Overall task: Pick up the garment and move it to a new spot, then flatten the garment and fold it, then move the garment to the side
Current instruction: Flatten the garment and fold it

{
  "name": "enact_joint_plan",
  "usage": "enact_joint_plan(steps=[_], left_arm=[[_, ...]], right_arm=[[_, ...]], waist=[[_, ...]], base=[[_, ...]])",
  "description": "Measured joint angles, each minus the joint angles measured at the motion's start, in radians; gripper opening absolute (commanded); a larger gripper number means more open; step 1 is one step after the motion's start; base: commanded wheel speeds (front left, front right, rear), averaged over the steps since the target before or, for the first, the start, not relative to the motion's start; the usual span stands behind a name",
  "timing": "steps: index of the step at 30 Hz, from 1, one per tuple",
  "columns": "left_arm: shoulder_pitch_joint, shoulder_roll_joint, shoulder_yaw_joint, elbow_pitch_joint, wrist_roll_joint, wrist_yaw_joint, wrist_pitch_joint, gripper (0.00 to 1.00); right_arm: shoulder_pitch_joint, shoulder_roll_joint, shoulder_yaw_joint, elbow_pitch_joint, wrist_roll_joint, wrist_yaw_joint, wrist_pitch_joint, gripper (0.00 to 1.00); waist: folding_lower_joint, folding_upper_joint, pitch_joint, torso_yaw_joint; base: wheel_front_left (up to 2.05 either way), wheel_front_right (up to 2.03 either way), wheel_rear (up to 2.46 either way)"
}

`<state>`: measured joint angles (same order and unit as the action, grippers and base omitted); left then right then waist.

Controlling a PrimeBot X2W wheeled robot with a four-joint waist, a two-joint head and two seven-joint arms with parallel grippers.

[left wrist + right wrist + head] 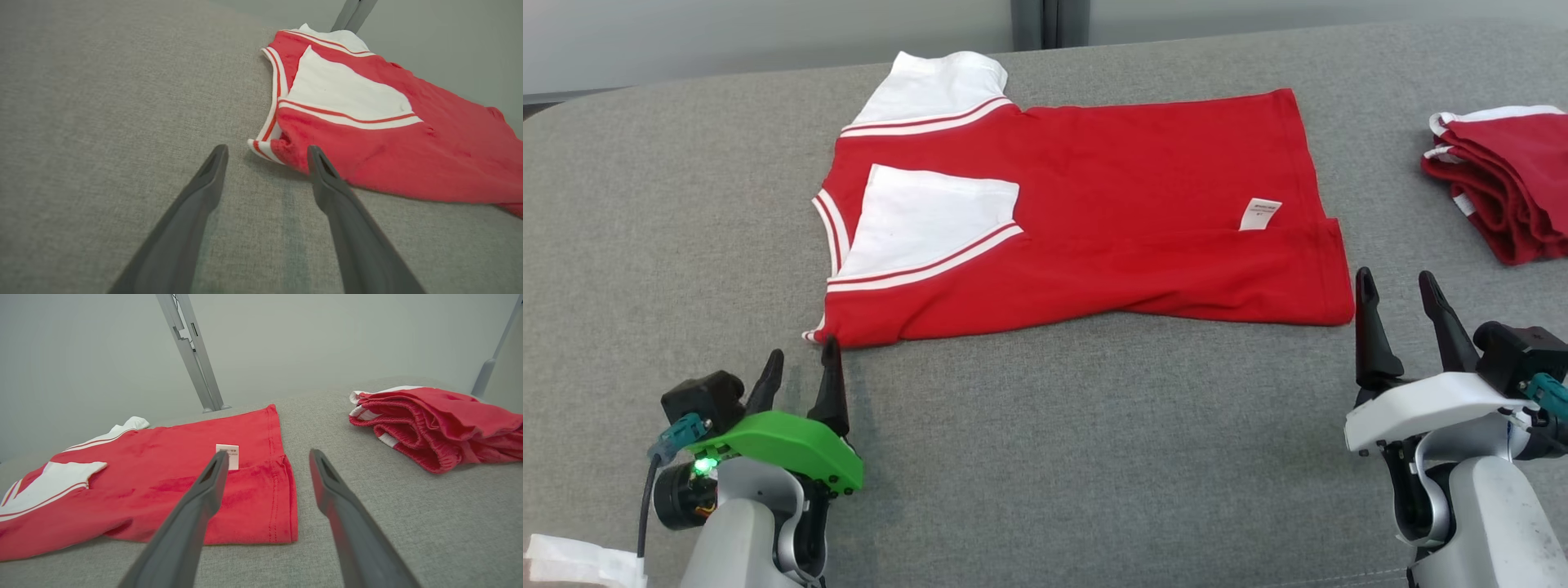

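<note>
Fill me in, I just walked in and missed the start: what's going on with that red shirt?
A two-armed robot is working on a red and white shirt that lies spread on the grey table, one white sleeve folded in over its front. Both grippers are open and hold nothing: the left gripper sits by the shirt's near collar-end corner, the right gripper by its near hem corner. A pile of folded red clothes lies off to the right.

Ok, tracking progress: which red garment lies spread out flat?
The shirt at centre with white sleeves; the red garment at the right is a folded pile.
</note>
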<state>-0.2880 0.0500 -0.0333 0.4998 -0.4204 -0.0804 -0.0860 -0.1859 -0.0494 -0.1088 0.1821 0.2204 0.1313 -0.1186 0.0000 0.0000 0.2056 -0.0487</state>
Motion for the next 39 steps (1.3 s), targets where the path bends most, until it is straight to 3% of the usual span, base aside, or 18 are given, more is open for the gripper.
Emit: enact_joint_plan(steps=[9, 10, 13, 14, 29, 30, 31, 34, 35, 39], left_arm=[[-0.060, -0.001, -0.004, 0.065, -0.081, 0.019, 0.032, 1.00], [-0.069, -0.001, -0.004, 0.073, -0.089, 0.021, 0.030, 0.89], [-0.082, -0.001, -0.006, 0.089, -0.106, 0.028, 0.021, 0.16], [-0.087, -0.001, -0.008, 0.092, -0.107, 0.028, 0.014, 0.00], [-0.082, -0.002, -0.051, 0.045, -0.128, 0.023, -0.034, 0.00], [-0.077, -0.002, -0.055, 0.043, -0.128, 0.023, -0.032, 0.00], [-0.072, -0.002, -0.058, 0.040, -0.128, 0.024, -0.032, 0.00], [-0.065, -0.002, -0.062, 0.025, -0.128, 0.024, -0.031, 0.00], [-0.063, -0.002, -0.063, 0.020, -0.130, 0.024, -0.034, 0.00], [-0.044, -0.002, -0.065, -0.005, -0.130, 0.028, -0.042, 0.00]], right_arm=[[-0.005, 0.000, 0.023, 0.012, 0.012, 0.000, 0.034, 1.00], [-0.006, 0.000, 0.026, 0.019, 0.013, 0.000, 0.035, 1.00], [-0.012, 0.000, 0.031, 0.048, 0.014, 0.000, 0.044, 1.00], [-0.016, 0.000, 0.032, 0.060, 0.015, 0.000, 0.047, 1.00], [-0.195, 0.000, 0.026, 0.416, 0.046, 0.000, 0.083, 1.00], [-0.205, 0.000, 0.026, 0.438, 0.045, 0.000, 0.083, 0.93], [-0.214, 0.000, 0.027, 0.457, 0.048, 0.000, 0.083, 0.40], [-0.239, 0.000, 0.023, 0.500, 0.056, 0.000, 0.077, 0.05], [-0.246, 0.000, 0.020, 0.510, 0.057, 0.000, 0.071, 0.00], [-0.272, 0.000, 0.000, 0.523, 0.036, 0.000, 0.046, 0.00]], waist=[[0.0000, 0.0000, 0.048, -0.038], [0.0000, 0.0000, 0.055, -0.043], [0.0000, 0.0000, 0.070, -0.056], [0.0000, 0.0000, 0.074, -0.059], [0.0000, 0.0000, 0.058, -0.017], [0.0000, 0.0000, 0.055, -0.012], [0.0000, 0.0000, 0.051, -0.008], [0.0000, 0.0000, 0.040, 0.000], [0.0000, 0.0000, 0.036, 0.002], [0.0000, 0.0000, 0.019, 0.004]], base=[[0.00, 0.00, 0.00], [0.00, 0.00, 0.00], [0.00, 0.00, 0.00], [0.00, 0.00, 0.00], [0.00, 0.00, 0.00], [0.00, 0.00, 0.00], [0.00, 0.00, 0.00], [0.00, 0.00, 0.00], [0.00, 0.00, 0.00], [0.00, 0.00, 0.00]])
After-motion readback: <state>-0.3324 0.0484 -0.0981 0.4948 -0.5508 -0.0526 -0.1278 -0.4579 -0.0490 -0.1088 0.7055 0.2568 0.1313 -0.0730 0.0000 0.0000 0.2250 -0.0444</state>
